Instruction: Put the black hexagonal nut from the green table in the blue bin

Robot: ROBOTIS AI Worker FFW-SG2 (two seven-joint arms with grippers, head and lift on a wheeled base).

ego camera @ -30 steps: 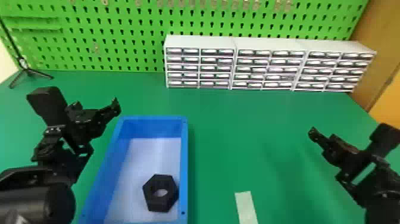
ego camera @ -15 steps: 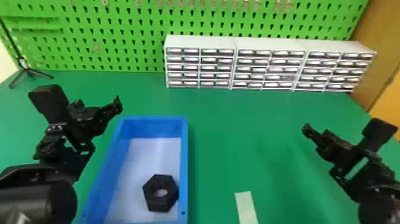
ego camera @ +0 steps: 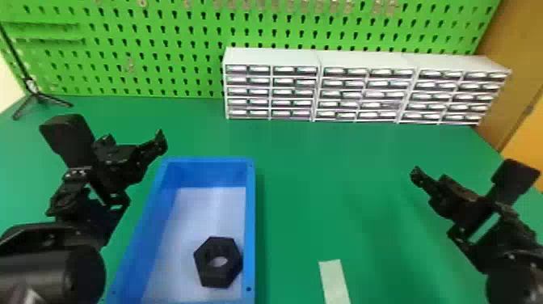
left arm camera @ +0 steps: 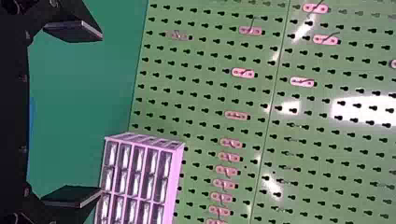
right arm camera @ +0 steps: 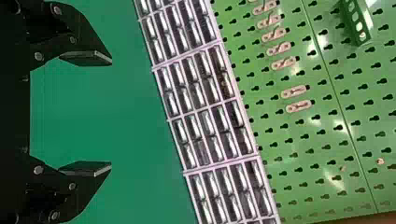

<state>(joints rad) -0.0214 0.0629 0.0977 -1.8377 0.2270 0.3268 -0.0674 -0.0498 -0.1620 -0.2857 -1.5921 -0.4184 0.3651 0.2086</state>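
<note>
Hanging empty, the left gripper [left arm camera: 101, 113] had its two fingers wide apart and nothing between them. It was at the left of the head view, near the far left corner of the blue bin [ego camera: 251, 226]. The right gripper [right arm camera: 111, 114] was wide open and empty too, at the right of the frame, well apart from the bin.

The black nut [ego camera: 219, 279] was inside the bin, at the bottom of the frame, left of the middle. It looked flat, with its hole up, close by the bin's right wall; whether it touched that wall was hard to tell. From the left gripper, it lay down and to the right. That hand was the nearer one. The bin's long sides ran up and down the frame, but the nut was about as wide as it was long.

So the job looked done, and the next move was likely just to keep both hands clear. Going low on the left could have bumped the bin. Past the bin was the green table [ego camera: 307, 182], with white drawers [ego camera: 355, 89] at the upper right.
</note>
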